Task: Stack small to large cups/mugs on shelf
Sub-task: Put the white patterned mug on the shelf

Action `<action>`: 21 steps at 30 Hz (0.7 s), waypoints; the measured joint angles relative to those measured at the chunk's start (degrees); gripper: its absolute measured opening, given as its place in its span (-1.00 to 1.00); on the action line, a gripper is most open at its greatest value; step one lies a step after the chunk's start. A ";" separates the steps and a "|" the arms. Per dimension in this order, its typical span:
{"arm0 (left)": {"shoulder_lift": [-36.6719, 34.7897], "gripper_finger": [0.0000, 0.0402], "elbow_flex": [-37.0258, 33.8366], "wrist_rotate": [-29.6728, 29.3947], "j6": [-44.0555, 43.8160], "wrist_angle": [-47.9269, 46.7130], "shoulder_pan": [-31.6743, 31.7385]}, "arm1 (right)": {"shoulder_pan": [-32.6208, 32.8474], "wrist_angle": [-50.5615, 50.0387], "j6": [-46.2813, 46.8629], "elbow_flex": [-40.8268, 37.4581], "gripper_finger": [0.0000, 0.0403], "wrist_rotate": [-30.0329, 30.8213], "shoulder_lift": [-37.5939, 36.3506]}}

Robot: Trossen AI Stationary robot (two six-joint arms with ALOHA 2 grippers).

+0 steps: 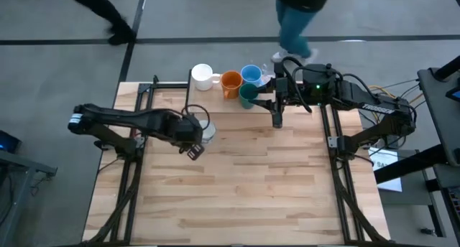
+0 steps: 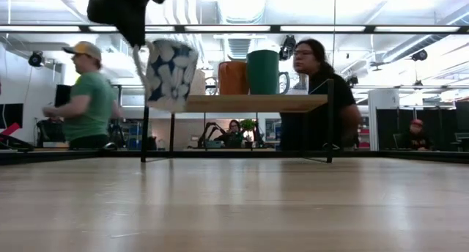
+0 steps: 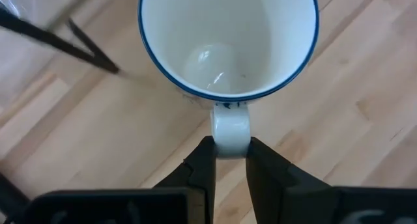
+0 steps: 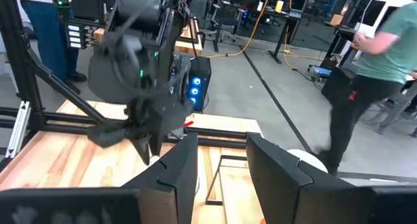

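Observation:
A white mug with a dark flower pattern and a blue rim (image 2: pixel 171 72) hangs in the air in front of the shelf's left end, with my left gripper (image 3: pixel 229 159) shut on it. In the high view this mug (image 1: pixel 208 131) shows beside the gripper (image 1: pixel 194 145). On the shelf stand a white mug (image 1: pixel 202 76), an orange mug (image 1: pixel 231 82), a light blue mug (image 1: pixel 251 74) and a dark green cup (image 1: pixel 248 95). My right gripper (image 4: pixel 221 168) waits open by the shelf's right end, holding nothing. My left gripper pinches the patterned mug's handle (image 3: pixel 229 127) between its two fingers (image 3: pixel 202 162). The fingers come steeply from above. The mug hangs below them, lifted clear of the table and slightly tilted, its open mouth up toward the wrist.
The shelf's thin black legs (image 2: pixel 143 135) stand on the far part of the wooden table (image 1: pixel 237 197). The near half of the table is bare wood. People stand and walk beyond the far edge (image 2: pixel 88 98).

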 joint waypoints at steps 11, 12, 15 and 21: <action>-2.01 -0.79 4.98 -5.80 0.36 -3.36 1.57 | 0.00 -0.04 0.66 -0.22 -0.38 -0.02 0.00; -2.08 -0.79 5.08 -5.79 0.98 -3.83 1.95 | 0.00 -0.04 0.66 -0.22 -0.38 -0.02 0.00; -2.12 -0.79 5.15 -6.08 2.10 -4.11 3.26 | 0.00 -0.04 0.69 -0.22 -0.38 -0.02 0.00; -2.30 -0.79 5.53 -6.37 6.16 -4.09 6.99 | 0.45 -0.04 1.09 -0.22 -0.38 -0.24 0.00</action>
